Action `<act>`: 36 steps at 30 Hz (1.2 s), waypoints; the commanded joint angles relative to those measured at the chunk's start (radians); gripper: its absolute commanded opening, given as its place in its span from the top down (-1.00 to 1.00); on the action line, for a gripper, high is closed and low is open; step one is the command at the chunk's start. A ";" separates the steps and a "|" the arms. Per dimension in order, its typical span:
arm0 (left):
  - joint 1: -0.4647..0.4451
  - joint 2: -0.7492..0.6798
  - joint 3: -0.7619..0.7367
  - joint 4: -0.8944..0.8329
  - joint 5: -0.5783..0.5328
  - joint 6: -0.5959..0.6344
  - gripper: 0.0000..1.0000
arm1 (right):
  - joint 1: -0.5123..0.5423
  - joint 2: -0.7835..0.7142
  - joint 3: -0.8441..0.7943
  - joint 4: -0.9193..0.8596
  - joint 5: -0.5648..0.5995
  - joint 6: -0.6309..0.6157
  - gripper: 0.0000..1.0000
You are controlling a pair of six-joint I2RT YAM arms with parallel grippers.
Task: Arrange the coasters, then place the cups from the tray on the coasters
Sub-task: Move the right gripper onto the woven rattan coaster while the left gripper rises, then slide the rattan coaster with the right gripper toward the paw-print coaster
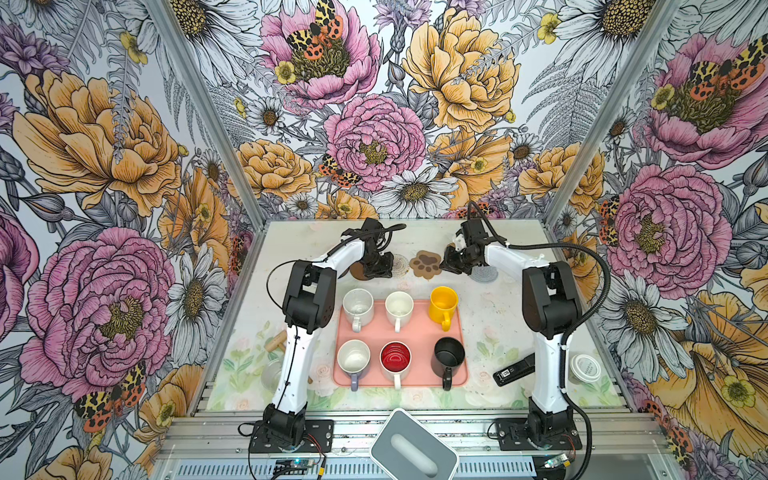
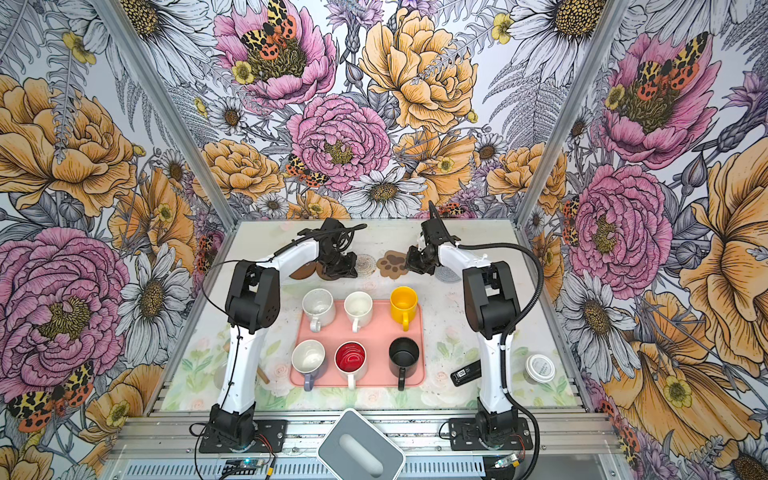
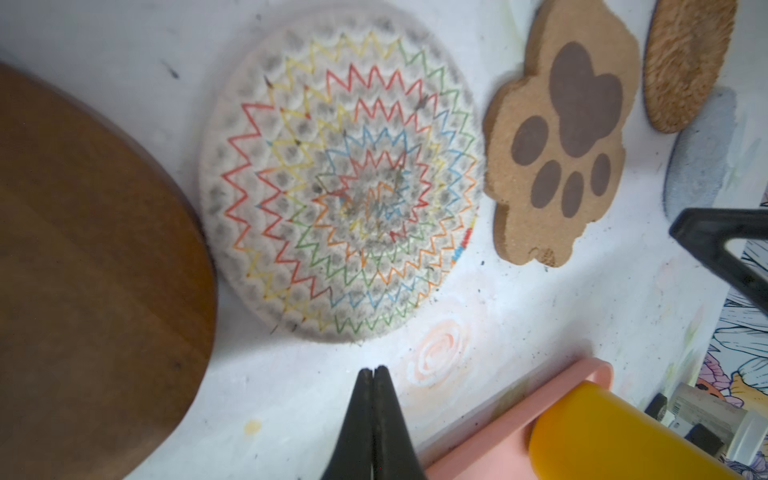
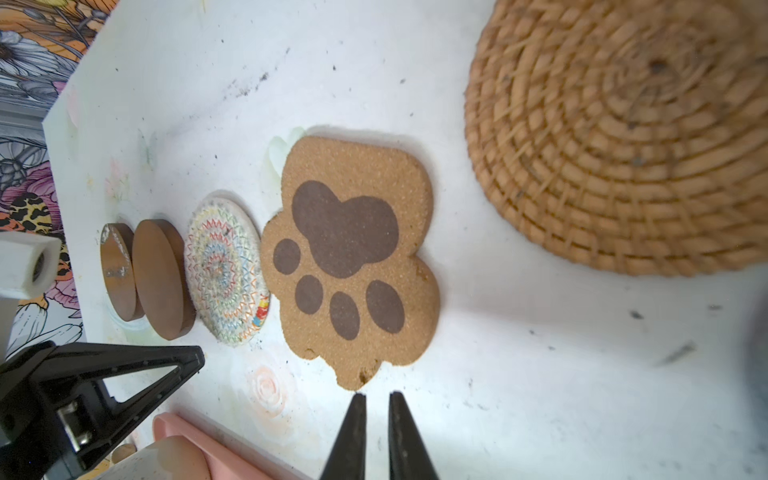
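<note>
Salmon-pink, the tray (image 1: pixel 419 332) sat in the middle of the desk (image 1: pixel 490 324) with all six cups upright on it. Two white cups (image 1: pixel 357 305) and a yellow cup (image 1: pixel 444 305) stood in the far row. A lavender cup (image 1: pixel 353 359), a red-lined cup (image 1: pixel 395 359) and a black cup (image 1: pixel 448 355) stood in the near row.

Beyond the tray the coasters lay in a line on the desk. Two brown discs (image 4: pixel 160 278) lay side by side at the left end, followed by a whitish woven round (image 3: pixel 340 183), a paw-print coaster (image 1: pixel 425 264), a rattan round (image 4: pixel 623 145) and a grey-blue round (image 1: pixel 486 274).

The left claw (image 3: pixel 374 372) hung over the desk just beside the whitish woven round, its tips pressed together and empty. The right claw (image 4: pixel 377 399) hovered near the paw-print coaster's edge, its tips a narrow gap apart, gripping nothing.
</note>
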 commanded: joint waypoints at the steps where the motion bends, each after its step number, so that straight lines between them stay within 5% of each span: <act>1: 0.007 -0.086 0.017 0.005 -0.020 -0.007 1.00 | -0.021 -0.047 0.012 0.002 0.003 -0.016 0.71; 22: 0.029 -0.270 0.040 0.008 -0.042 -0.055 1.00 | -0.097 0.266 0.433 -0.118 0.155 -0.009 1.00; 36: 0.035 -0.313 -0.007 0.010 -0.072 -0.055 1.00 | -0.110 0.317 0.385 -0.188 0.158 -0.041 0.99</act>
